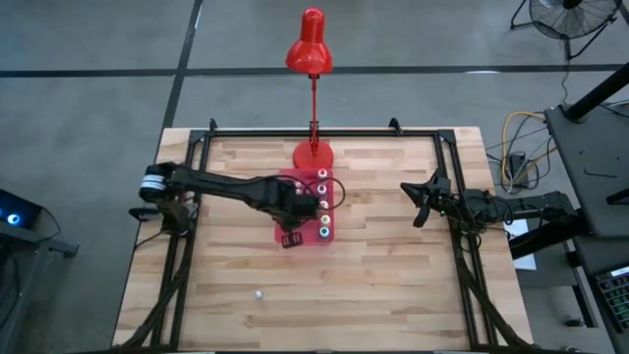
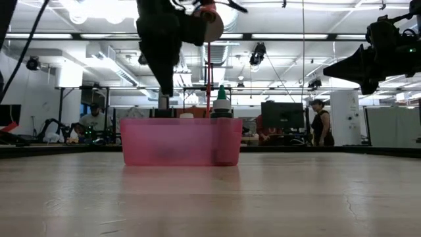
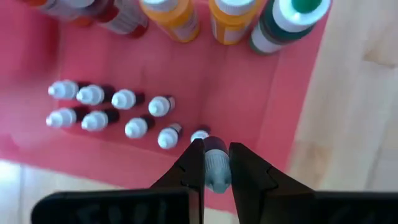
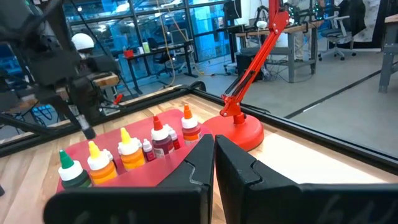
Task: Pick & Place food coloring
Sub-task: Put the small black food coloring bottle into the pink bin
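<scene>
- Fingers of my left gripper (image 3: 216, 163) are clamped on one small whitish-capped bottle (image 3: 217, 167) of food coloring, held over the near edge of the pink tray (image 3: 292, 106), low in the centre of the left wrist view.
- Just past that held bottle, two rows of small whitish-capped bottles (image 3: 112, 109) lie inside the tray, filling the left middle of that frame.
- Along the top edge of the same frame stand the bigger bottles: two orange-yellow ones (image 3: 171, 15) and a teal-capped bottle (image 3: 283, 22) at the upper right.
- From above, my left arm reaches from the left side of the table (image 1: 393, 295) to the tray at the picture's centre, where the bigger bottles form a column down the tray's right side (image 1: 323, 205).
- One tiny white thing (image 1: 258, 292) lies alone on the wood, lower left of centre; I cannot tell what it is.
- My right gripper (image 1: 418, 203) hangs at the right of the high view, well apart from the tray, its fingers pressed together on nothing.
- A red desk lamp (image 1: 313, 98) stands just beyond the tray, top centre.
</scene>
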You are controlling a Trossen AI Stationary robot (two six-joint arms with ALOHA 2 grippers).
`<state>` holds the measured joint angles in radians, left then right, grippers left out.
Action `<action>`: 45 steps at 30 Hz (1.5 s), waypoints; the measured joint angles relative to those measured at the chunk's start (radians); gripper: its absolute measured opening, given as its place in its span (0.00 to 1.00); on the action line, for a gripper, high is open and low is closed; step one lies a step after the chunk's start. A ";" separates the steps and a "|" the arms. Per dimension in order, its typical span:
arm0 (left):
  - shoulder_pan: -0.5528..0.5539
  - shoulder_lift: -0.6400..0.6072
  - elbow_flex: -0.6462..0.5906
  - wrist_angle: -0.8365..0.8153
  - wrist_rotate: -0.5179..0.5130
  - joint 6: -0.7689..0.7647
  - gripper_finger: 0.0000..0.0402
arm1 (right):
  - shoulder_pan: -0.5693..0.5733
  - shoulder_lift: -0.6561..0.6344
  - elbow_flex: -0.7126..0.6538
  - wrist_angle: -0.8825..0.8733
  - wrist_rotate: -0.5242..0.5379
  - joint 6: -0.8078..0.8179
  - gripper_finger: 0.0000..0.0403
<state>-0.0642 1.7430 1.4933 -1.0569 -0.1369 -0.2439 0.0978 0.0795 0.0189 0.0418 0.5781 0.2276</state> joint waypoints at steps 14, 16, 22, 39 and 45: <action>0.044 0.113 -0.031 0.109 0.008 0.231 0.06 | -0.001 0.000 0.000 0.000 0.000 0.000 0.02; 0.048 0.113 -0.052 0.141 0.008 0.248 0.06 | -0.001 0.000 0.000 0.000 0.000 0.000 0.02; 0.066 0.113 -0.120 0.220 0.014 0.277 0.06 | -0.001 0.000 0.000 0.000 0.000 0.000 0.02; 0.072 0.113 -0.188 0.316 0.051 0.310 0.09 | 0.000 0.001 0.000 0.000 0.000 0.000 0.02; 0.072 0.113 -0.188 0.315 0.054 0.312 0.11 | 0.000 0.001 0.000 0.000 0.000 0.000 0.02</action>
<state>0.0074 1.8565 1.3052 -0.7422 -0.0834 0.0680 0.0982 0.0803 0.0189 0.0418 0.5777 0.2276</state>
